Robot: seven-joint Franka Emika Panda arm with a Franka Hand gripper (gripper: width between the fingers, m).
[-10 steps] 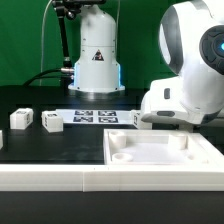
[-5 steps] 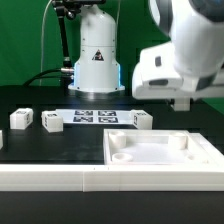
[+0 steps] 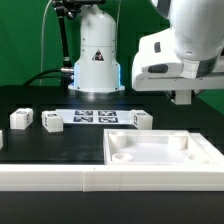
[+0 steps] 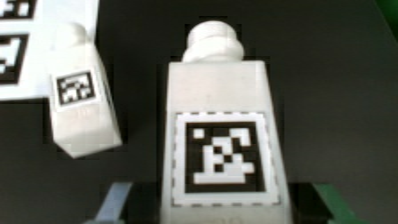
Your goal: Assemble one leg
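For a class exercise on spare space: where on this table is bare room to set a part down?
Bare table lies between the two posts at the exterior view's left, the white panel and the front ledge. Crowded: the row of posts flanking the marker board.

Even, bright lighting; both views soft, the wrist view blurrier.

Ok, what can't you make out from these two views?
Wrist view: fingers of the gripper are cut off by the frame edge; where they touch the leg between them is unclear.
Exterior view: the gripper is small and dark; the tag on the leg it carries is unreadable.
Wrist view: tag on the second leg is blurred.
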